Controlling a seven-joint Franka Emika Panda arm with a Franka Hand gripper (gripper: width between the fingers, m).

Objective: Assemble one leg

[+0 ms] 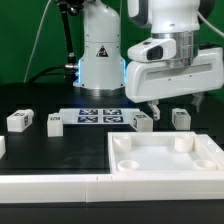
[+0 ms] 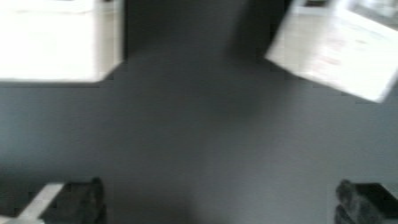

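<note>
Gripper: our two-finger gripper (image 1: 172, 100) hangs wide open, holding nothing.
Leg: the small white rectangular tagged plastic leg (image 1: 180, 118) sits on the black table (image 1: 60, 145), just below the gripper.
Risk: we judge an off-centre descent could knock it aside; a neighbouring white block (image 1: 141, 121) crowds close.

Arm (image 1: 100, 50) upright, gripper (image 1: 172, 102) pointing straight down, fingers (image 2: 63, 200) spread wide apart

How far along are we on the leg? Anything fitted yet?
Done: nothing yet. The square piece shows empty corner sockets, and the nearest leg sits loose on the table. In hand: the gripper hangs open and empty close by. Left: grasp the leg and fit it into a socket.
</note>
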